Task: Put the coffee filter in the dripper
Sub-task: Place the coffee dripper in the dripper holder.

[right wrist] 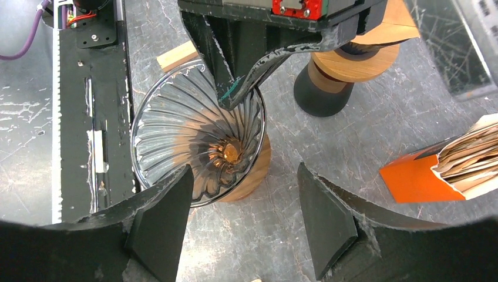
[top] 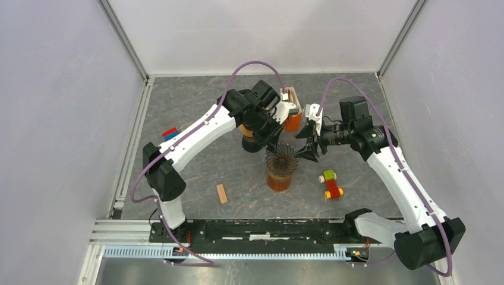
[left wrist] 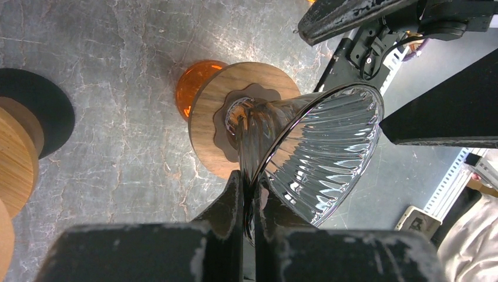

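Item one: dripper (left wrist: 317,153) — clear ribbed glass cone with a round wooden collar, upright on an orange glass (left wrist: 197,82), mouth facing up. My left gripper (left wrist: 251,200) pinches its rim on the far side, one finger inside the cone, one outside.

Item two: coffee filters (right wrist: 464,158) — a stack of tan paper, edges showing from the open end of an orange carton (right wrist: 411,176). The carton rests on the table beyond the dripper, near but apart from it.
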You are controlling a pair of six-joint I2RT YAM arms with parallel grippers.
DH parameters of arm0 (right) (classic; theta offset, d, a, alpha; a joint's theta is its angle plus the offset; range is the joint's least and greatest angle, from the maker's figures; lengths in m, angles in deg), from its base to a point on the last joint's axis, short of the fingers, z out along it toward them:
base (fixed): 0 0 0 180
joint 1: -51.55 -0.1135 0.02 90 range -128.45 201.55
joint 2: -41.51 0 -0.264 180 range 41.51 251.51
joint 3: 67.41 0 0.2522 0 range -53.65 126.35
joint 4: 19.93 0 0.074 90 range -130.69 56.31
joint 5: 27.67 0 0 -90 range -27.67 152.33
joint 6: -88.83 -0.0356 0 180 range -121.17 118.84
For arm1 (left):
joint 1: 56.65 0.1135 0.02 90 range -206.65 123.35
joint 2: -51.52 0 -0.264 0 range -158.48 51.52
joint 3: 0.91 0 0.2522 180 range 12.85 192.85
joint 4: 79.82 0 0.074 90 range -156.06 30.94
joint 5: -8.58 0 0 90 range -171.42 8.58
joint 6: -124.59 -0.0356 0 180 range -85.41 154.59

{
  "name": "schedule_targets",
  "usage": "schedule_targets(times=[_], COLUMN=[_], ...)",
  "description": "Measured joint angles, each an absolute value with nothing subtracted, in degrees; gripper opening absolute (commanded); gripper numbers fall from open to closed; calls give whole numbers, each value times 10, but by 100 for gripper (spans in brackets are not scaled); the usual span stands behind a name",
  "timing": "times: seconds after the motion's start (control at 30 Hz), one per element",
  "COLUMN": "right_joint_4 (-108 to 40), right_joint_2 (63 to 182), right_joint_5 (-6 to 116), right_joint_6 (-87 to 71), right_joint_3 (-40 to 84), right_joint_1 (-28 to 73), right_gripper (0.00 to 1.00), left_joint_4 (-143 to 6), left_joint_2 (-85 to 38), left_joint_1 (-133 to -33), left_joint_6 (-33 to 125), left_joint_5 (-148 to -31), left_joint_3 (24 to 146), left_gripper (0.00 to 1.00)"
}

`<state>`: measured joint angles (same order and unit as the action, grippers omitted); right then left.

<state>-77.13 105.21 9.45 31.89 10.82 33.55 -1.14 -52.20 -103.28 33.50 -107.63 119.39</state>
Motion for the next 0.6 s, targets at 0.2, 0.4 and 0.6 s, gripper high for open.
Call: schedule_targets(times=[0.2,0.4,0.6], right_joint_4=[-770,-771,-771], right_joint_2=[1053,1055,1056], right_joint_5=[94,89,88], right_joint_6=[318,322,324], right_joint_3=[108,108,106], right_joint_1=[336,334,325], right_gripper=[71,71,70], left_joint_4=[-16,-18,-19], left_joint_2=[-521,-517,-514], left_joint_1=[-1033,-1033,-1033], left_joint_6=[337,337,338], left_joint_5=[-1084,-1086,-1087], left_joint_3=[1186,1172,1162], left_gripper=[2,2,2])
